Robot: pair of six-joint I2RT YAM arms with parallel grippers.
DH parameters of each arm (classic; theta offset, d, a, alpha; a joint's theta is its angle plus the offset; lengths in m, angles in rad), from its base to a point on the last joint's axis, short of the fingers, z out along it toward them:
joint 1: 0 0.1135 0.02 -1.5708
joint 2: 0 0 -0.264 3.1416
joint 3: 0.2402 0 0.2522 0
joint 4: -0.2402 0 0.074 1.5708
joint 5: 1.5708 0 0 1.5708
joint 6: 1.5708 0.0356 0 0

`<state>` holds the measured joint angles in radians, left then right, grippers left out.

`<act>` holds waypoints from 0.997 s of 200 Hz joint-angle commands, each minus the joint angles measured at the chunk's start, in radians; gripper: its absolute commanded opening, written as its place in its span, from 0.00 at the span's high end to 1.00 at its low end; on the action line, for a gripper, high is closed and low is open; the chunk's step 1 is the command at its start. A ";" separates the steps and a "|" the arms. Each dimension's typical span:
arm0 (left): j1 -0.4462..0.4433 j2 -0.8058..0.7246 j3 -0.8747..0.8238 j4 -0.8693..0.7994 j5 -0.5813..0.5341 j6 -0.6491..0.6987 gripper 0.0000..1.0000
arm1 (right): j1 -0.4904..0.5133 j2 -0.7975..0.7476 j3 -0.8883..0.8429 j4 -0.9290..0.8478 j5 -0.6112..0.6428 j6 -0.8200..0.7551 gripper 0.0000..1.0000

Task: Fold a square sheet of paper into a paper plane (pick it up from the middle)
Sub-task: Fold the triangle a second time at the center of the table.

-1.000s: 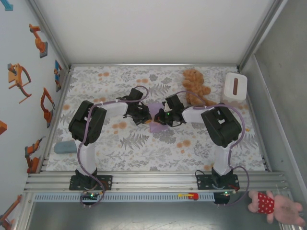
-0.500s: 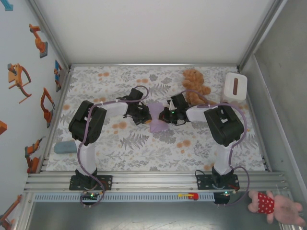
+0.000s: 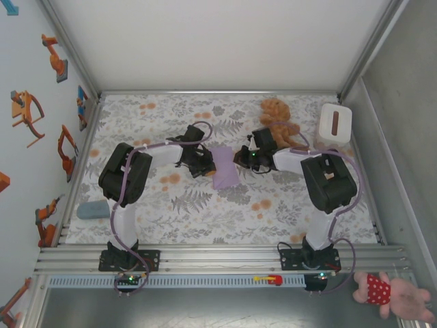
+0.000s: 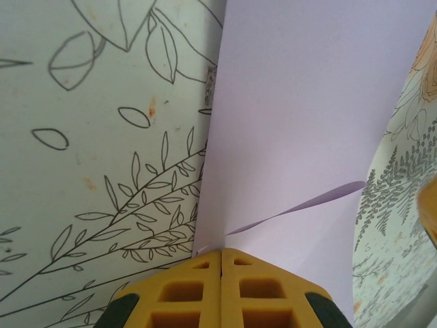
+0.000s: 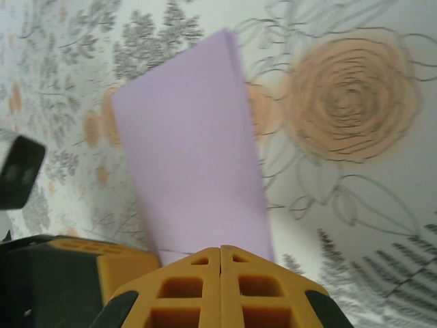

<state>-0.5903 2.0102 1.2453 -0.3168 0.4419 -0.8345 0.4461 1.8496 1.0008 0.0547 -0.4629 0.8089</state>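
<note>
The square sheet of paper [image 3: 224, 166] is lavender and lies folded into a narrow rectangle on the flower-print table, midway between the two grippers. My left gripper [image 3: 207, 164] is shut, its yellow tips [image 4: 221, 251] touching the sheet's [image 4: 307, 109] left edge, where an upper layer lifts slightly. My right gripper [image 3: 241, 158] is also shut with nothing between its fingers. It sits just right of the sheet, and the folded strip [image 5: 191, 157] stretches away in front of its tips [image 5: 220, 248]. No paper plane shape shows; the sheet is a plain folded strip.
A brown teddy bear [image 3: 276, 123] lies at the back right, close behind my right arm. A white box [image 3: 334, 123] stands in the far right corner. A grey-blue object [image 3: 92, 209] lies at the table's left edge. A pink plush [image 3: 392, 294] sits off the table.
My right gripper has drawn back to the right, away from the sheet. The sheet, between the grippers as before, still lies flat and folded. My left gripper has stayed in place.
</note>
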 commanded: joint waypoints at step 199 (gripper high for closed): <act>-0.076 -0.150 -0.033 -0.038 -0.024 -0.016 0.91 | 0.061 0.141 0.003 -0.153 0.013 -0.022 1.00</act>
<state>-0.6292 1.8927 1.2366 -0.3531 0.4347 -0.8093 0.5064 1.9320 1.0145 0.0143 -0.5201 0.7982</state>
